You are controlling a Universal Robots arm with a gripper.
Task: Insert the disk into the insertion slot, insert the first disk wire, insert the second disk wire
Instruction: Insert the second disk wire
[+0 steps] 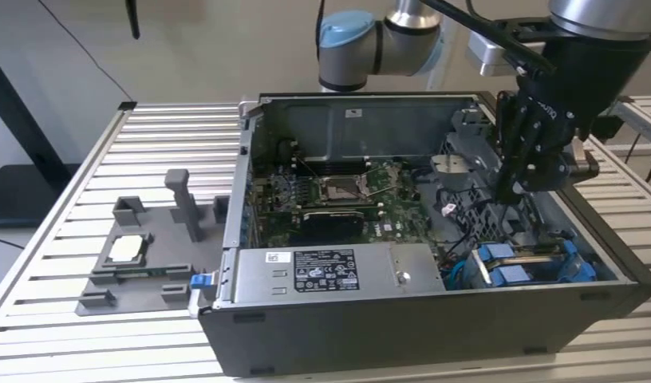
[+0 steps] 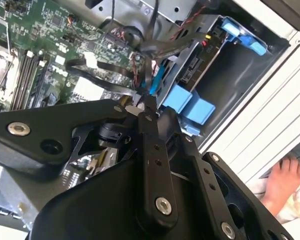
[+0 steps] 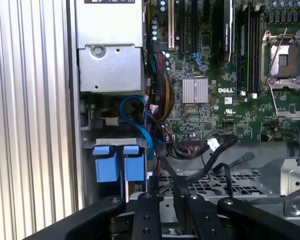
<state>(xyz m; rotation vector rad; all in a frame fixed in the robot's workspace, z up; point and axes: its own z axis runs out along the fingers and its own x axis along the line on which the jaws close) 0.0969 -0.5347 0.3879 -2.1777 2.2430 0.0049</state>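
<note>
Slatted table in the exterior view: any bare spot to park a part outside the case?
Yes. Bare slats of the table beyond the grey fixture tray, bordered by the computer case on the exterior view's right; also a strip in front of the tray. Inside the case it is crowded: cables and the gripper near the insertion slot.

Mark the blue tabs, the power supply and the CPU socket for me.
Blue tabs point(image 3: 106, 167): first wrist view, face of one tab.
Power supply point(image 1: 325, 271): exterior view, on its label.
CPU socket point(image 3: 285, 56): first wrist view, socket's middle.
</note>
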